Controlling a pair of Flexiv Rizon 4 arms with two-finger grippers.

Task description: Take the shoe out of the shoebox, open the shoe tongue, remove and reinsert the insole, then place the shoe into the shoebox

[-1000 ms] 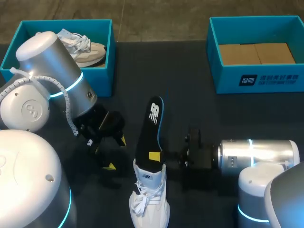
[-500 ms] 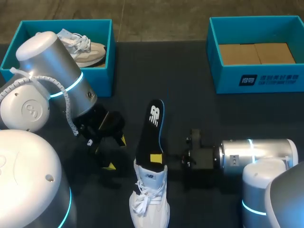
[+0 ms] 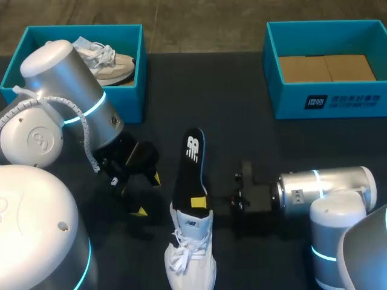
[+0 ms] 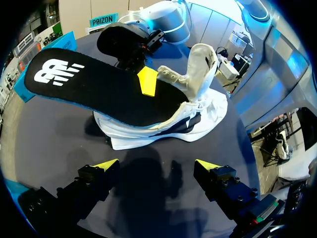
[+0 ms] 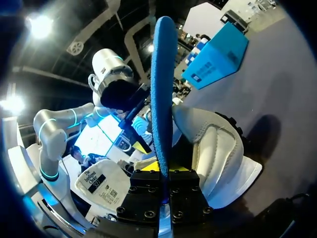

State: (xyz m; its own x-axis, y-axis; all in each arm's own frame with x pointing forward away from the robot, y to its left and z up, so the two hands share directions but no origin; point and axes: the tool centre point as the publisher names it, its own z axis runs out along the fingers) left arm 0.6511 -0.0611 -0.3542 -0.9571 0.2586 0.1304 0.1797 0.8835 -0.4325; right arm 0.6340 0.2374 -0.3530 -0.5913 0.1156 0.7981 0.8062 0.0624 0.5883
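Note:
A white shoe (image 3: 188, 254) lies on the dark table near the front edge, its tongue pulled up. A black insole (image 3: 190, 163) with a blue edge sticks out of the shoe's opening, slanting up and away. My right gripper (image 3: 198, 202) is shut on the insole's lower part, just above the shoe. In the right wrist view the insole's blue edge (image 5: 161, 89) rises from between the gripper's (image 5: 166, 172) fingers, with the shoe (image 5: 218, 144) beside it. My left gripper (image 3: 148, 195) hovers open just left of the shoe. The left wrist view has the shoe (image 4: 198, 111) and insole (image 4: 89, 84) ahead of that gripper's (image 4: 157, 166) spread tips.
At the back left stands a blue shoebox (image 3: 140, 72) holding a second pale shoe (image 3: 106, 57). Another blue shoebox (image 3: 338, 103) with a cardboard bottom is at the back right. Dark table lies bare between the boxes.
The insole's free end has sunk a little and swung slightly left. My right arm's forearm has turned and shifted a bit. The left arm and shoe are unchanged.

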